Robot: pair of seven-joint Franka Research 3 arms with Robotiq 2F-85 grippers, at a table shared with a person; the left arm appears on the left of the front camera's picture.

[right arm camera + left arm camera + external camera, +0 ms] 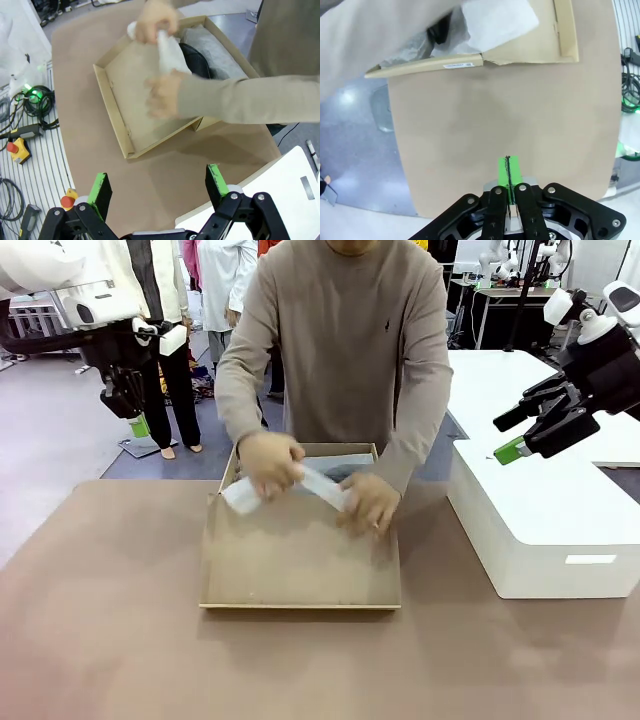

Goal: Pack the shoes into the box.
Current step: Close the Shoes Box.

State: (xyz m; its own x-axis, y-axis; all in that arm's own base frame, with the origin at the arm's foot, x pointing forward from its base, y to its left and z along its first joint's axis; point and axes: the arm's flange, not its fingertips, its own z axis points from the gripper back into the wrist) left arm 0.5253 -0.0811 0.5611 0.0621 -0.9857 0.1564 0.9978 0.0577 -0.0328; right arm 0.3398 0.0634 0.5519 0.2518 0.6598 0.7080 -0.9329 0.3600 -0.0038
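Hanging above the surface (100, 630) at ten o'clock from the box (300, 575), the left pincer (137, 423) has its green pads pressed together on nothing; its wrist view shows them meeting in one line over bare surface. At two o'clock from the box, the right pincer (512, 436) stands spread wide and empty above the white box (540, 535). The tan box lies mid-surface, its flap lid folded flat toward six o'clock. One black shoe (192, 60) lies inside at the twelve o'clock end, among white tissue paper (322, 486) gripped by the person's one hand (268, 462) and other hand (370, 502).
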